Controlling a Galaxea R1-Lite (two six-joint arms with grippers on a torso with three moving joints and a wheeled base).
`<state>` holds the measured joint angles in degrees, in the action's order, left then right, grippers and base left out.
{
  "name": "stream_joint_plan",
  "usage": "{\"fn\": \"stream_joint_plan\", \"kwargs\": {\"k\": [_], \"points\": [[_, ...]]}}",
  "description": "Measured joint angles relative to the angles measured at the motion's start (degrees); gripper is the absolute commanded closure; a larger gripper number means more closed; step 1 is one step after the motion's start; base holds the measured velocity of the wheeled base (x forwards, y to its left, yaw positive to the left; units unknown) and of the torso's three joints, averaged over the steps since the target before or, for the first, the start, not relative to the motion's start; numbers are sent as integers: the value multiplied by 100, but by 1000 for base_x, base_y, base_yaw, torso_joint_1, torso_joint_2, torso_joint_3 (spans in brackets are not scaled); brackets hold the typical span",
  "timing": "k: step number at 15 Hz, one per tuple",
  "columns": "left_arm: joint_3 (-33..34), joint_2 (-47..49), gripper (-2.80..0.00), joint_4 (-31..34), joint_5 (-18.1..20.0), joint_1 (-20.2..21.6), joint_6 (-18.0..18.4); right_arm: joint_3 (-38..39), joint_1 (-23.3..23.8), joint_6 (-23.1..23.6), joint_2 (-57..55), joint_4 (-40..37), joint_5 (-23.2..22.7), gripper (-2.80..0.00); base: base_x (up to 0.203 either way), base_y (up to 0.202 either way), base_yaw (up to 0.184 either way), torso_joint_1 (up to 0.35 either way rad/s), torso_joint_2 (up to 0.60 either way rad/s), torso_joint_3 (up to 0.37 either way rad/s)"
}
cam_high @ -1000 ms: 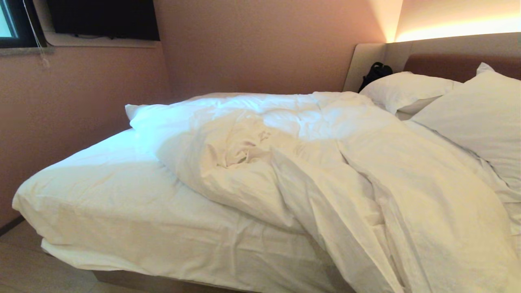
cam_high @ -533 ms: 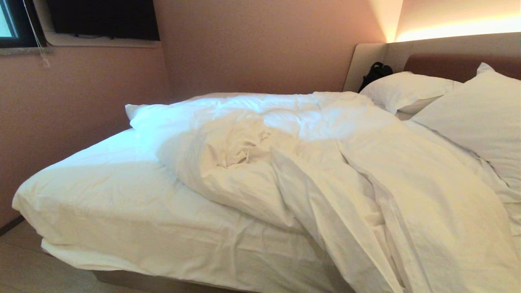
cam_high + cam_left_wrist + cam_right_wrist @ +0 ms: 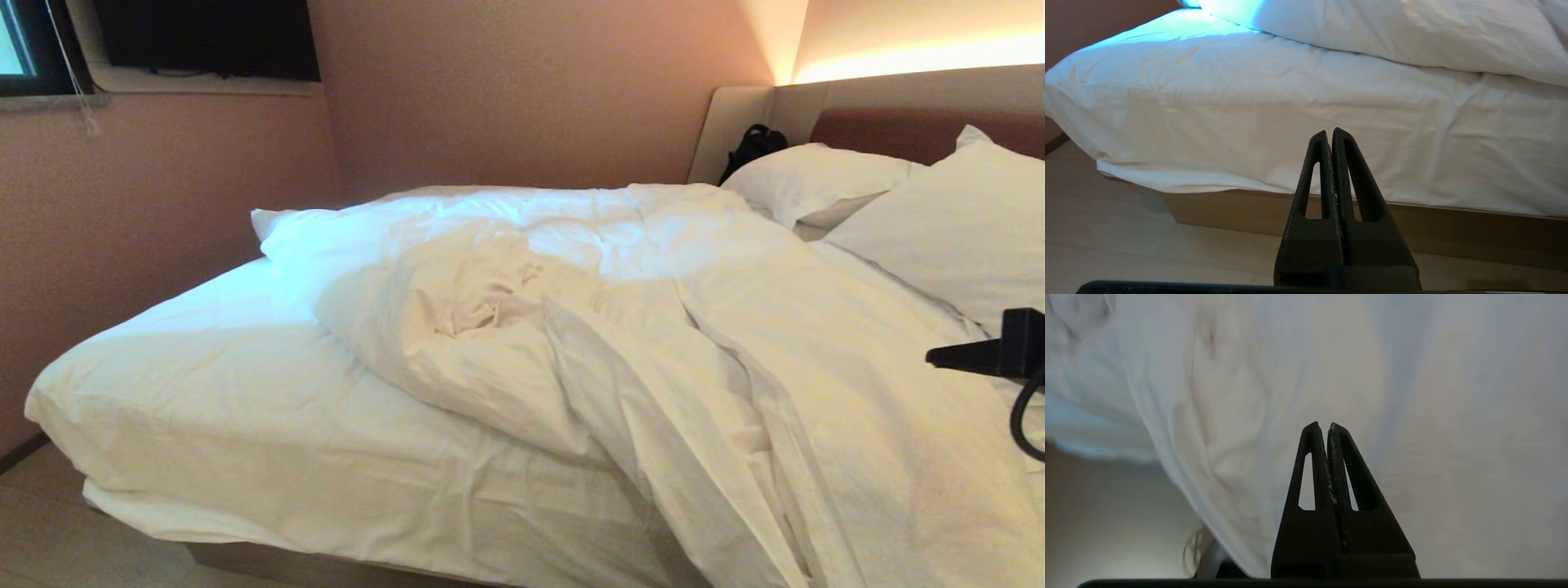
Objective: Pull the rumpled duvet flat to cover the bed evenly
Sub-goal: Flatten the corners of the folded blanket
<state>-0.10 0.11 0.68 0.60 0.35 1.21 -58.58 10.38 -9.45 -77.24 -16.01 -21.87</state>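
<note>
Right pincer just swung in over the bunched duvet, tips together on nothing, so bed stays half bare; left pincer together, parked.

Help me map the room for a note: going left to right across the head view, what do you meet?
Window corner → dark screen → bare fitted sheet → rumpled duvet → black bag → far pillow → right gripper, jaws shut.
</note>
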Motion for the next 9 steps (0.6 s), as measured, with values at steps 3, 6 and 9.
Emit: {"fn": "stream_joint_plan", "kwargs": {"k": [3, 6, 9], "points": [[0, 0, 0, 2, 0, 0, 1, -26, -606, -171, -509, -32, 337, 0, 0, 0, 0, 0, 0, 0], [0, 0, 0, 2, 0, 0, 0, -205, -1176, -431, -993, -8, 774, 0, 0, 0, 0, 0, 0, 0], [0, 0, 0, 2, -2, 5, 0, -675, -1666, -678, -1426, -8, 1018, 0, 0, 0, 0, 0, 0, 0]]}}
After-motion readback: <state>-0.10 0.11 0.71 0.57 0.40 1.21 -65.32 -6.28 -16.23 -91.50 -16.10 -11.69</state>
